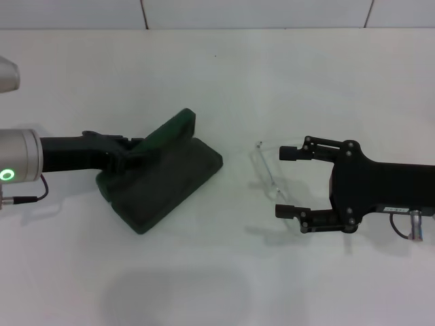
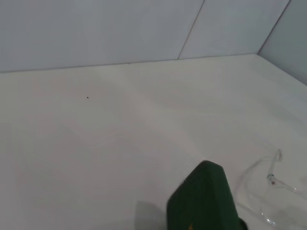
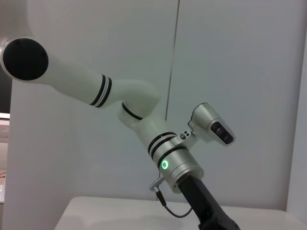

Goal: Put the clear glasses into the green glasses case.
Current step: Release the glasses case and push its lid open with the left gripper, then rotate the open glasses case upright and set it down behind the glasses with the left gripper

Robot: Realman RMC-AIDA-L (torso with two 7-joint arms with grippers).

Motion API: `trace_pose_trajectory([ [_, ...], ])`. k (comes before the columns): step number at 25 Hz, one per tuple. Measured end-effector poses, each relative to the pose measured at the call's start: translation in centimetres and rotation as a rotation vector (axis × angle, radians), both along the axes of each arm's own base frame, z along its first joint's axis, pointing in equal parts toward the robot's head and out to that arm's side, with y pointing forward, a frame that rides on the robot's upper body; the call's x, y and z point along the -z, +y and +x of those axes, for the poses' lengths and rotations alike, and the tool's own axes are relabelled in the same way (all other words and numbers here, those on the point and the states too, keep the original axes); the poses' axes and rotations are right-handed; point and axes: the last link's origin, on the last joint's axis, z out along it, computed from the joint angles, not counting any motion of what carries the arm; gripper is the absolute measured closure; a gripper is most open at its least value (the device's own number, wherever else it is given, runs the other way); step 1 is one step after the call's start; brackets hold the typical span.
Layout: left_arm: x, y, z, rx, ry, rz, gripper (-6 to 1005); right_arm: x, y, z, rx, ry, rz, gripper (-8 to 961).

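Note:
The green glasses case lies open on the white table left of centre, its lid raised at a slant. My left gripper reaches in from the left and is closing on the lid's edge; the left wrist view shows the lid's green corner. The clear glasses lie faint on the table right of the case, also showing as clear glasses in the left wrist view. My right gripper is open above the table, its fingertips on either side of the glasses' right end.
The white table runs back to a tiled wall. The right wrist view shows only the left arm against the wall.

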Motion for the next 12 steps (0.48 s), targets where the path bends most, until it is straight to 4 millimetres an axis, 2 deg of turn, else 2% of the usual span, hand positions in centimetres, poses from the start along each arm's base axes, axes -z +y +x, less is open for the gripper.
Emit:
trace_pose_trajectory([
  [7,-0.6,0.4,0.3,0.027,-0.004,0.023,599,0.0,-0.1,0.0,-0.006,0.0,0.004,172],
  [12,-1.5,1.9,1.2,0.103,0.005,0.09,769,0.0,-0.3,0.2,-0.024,0.0,0.019,172],
])
